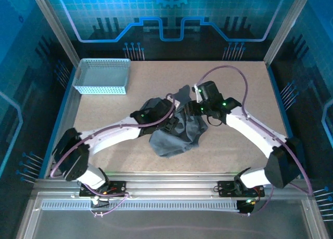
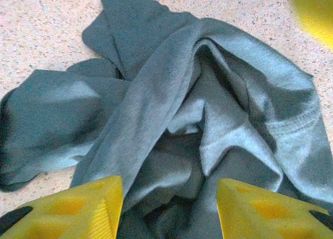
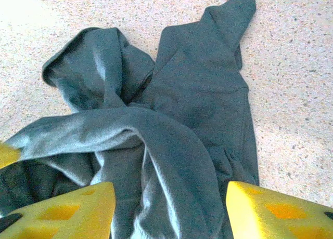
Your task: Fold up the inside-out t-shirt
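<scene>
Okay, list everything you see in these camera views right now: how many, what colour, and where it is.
t-shirt: one, dark grey, crumpled near the middle of the table
mesh basket: one, light blue, far left corner of the table
table: one, speckled beige, under everything
cables: two, purple, one running along each arm
left arm: one, white and black, reaching from the near edge to the shirt
right arm: one, white and black, reaching in from the other side
left end effector: one, yellow fingers, open over the folds
right end effector: one, yellow fingers, open over the shirt
</scene>
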